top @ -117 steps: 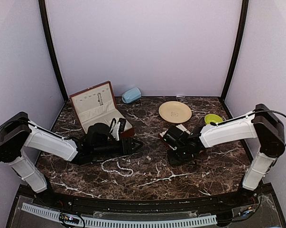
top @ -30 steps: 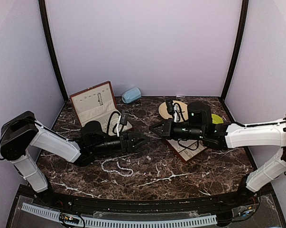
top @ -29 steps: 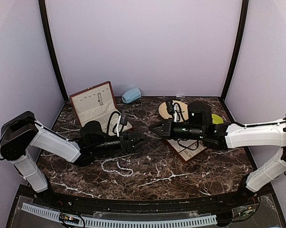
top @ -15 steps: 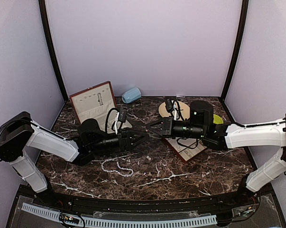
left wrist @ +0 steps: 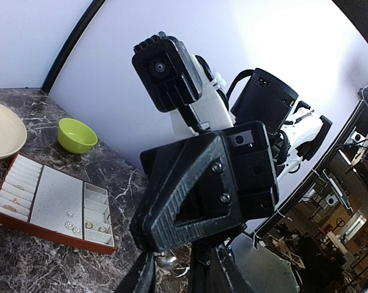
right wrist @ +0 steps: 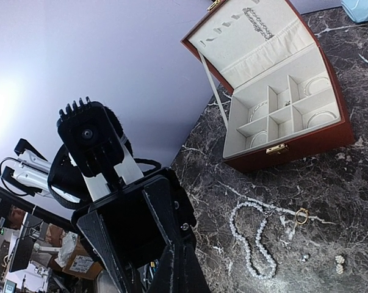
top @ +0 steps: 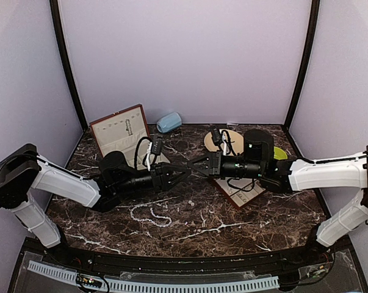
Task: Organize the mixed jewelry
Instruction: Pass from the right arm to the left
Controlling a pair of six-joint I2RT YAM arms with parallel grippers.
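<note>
Both grippers meet tip to tip above the middle of the table. My right gripper (top: 196,166) (right wrist: 184,251) is shut, and a small silvery piece of jewelry (left wrist: 165,261) sits at its tip. My left gripper (top: 187,174) (left wrist: 174,268) faces it with its jaws narrowed but still apart around that piece. A strand of white pearl beads (top: 151,213) (right wrist: 254,245) lies on the marble below. Near it lie a gold ring (right wrist: 301,215) and tiny pieces (right wrist: 339,262) (top: 190,202).
An open red-brown box (top: 119,137) (right wrist: 281,104) stands at the back left. Under the right arm is a cream slotted tray (top: 238,190) (left wrist: 49,201). Behind are a cream plate (top: 232,141) (left wrist: 0,128), a green bowl (top: 274,152) (left wrist: 77,134) and a light-blue case (top: 169,122).
The left gripper's jaws have narrowed and its tip has risen slightly towards the right gripper. The right gripper has edged left, meeting it above the table; earlier it was down at the tray.
</note>
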